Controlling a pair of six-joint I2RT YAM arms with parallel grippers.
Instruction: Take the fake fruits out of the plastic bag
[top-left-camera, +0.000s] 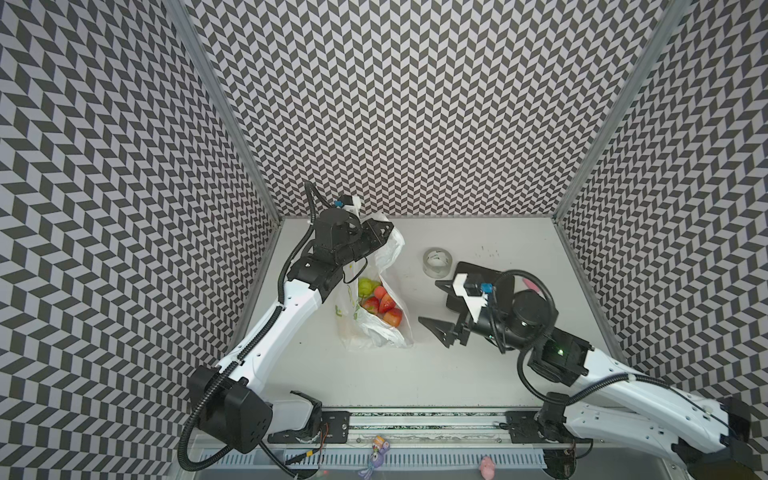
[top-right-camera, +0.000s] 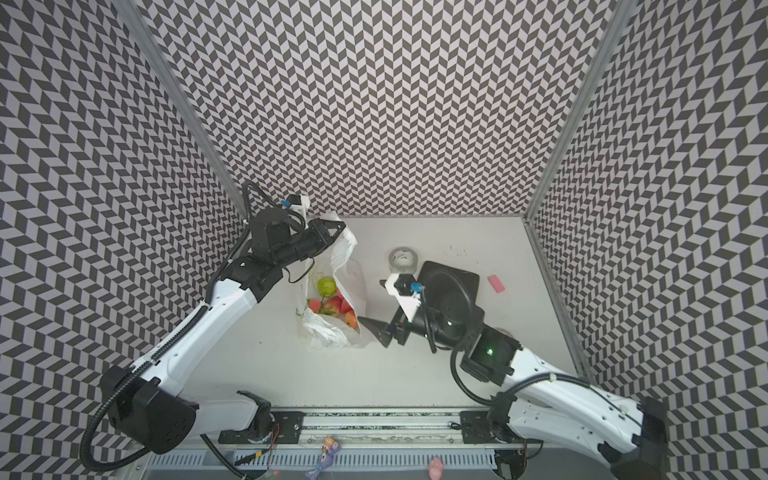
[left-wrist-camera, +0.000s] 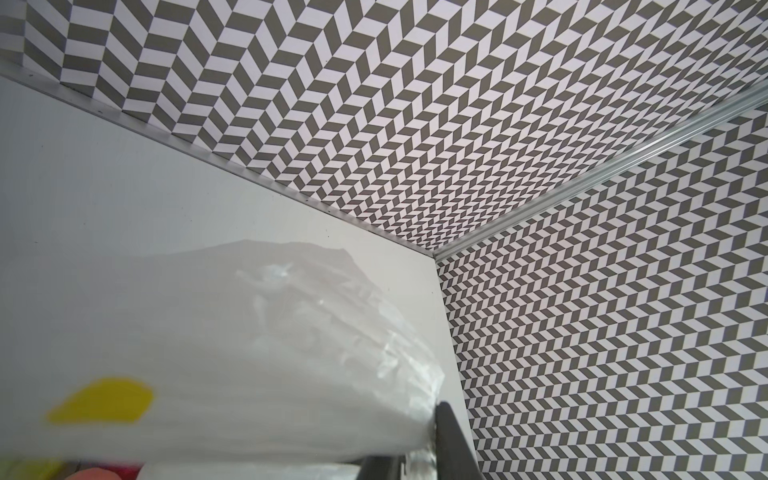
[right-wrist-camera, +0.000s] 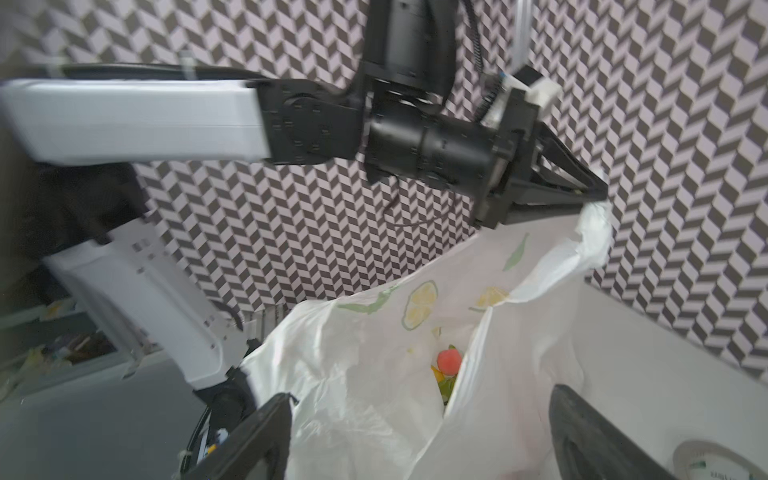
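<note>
Reaching into the opening looks like the step in hand. The fake fruits (top-left-camera: 379, 304) all lie inside the plastic bag (top-left-camera: 376, 334), which sits on the worktop (top-left-camera: 457, 374) toward 9 o'clock from its middle. A yellow-green pear (top-left-camera: 368, 286) lies at the pile's 11 o'clock, red strawberries (top-left-camera: 386, 305) are at its centre, and an orange-red round one (top-left-camera: 392, 318) is at 5 o'clock.

At the bag's 12 o'clock the left hand (top-left-camera: 388, 227) is clenched on a handle, lifting that edge so the mouth gapes. At the bag's 3 o'clock the right hand (top-left-camera: 429, 302) is released, its fingers wide apart and empty, just beside the film.

To do this well, the right hand should probably enter over the low lip, angle down at one top fruit and close on fruit alone, catching no film. A clear tape roll (top-left-camera: 436, 262) stands apart at the bag's 2 o'clock.

How many fruits lie beneath the top ones is hard to tell, because crinkled film covers the pile's lower edge. The right wrist view shows only one red fruit (right-wrist-camera: 449, 360) through a narrow slit. The left wrist view is mostly patterned wall.
</note>
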